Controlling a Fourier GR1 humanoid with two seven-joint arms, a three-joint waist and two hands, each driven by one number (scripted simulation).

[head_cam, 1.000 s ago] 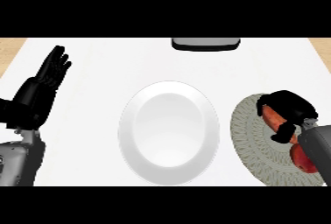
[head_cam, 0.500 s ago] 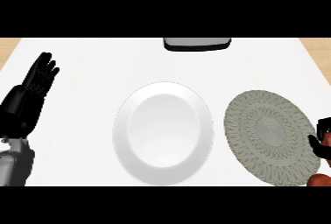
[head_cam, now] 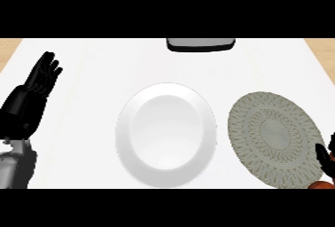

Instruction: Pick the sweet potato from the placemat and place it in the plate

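The white oval plate [head_cam: 167,133] lies in the middle of the counter with nothing on it. To its right lies the round grey woven placemat [head_cam: 274,137], bare. My right hand [head_cam: 325,154] shows only as a black sliver at the right edge, beside the placemat's lower right rim. Just below it a small reddish-brown piece of the sweet potato [head_cam: 321,185] peeks in at the lower right corner; the rest is cut off by the view's edge. My left hand [head_cam: 33,95] rests open at the far left, fingers up, well away from the plate.
A dark tray-like object [head_cam: 200,44] sits at the counter's far edge, above the plate. Wooden floor shows at the top corners beyond the white counter [head_cam: 98,57].
My right hand has drawn back to the lower right with the sweet potato, off the placemat and almost out of view. The view has shifted slightly; the left hand stays open.
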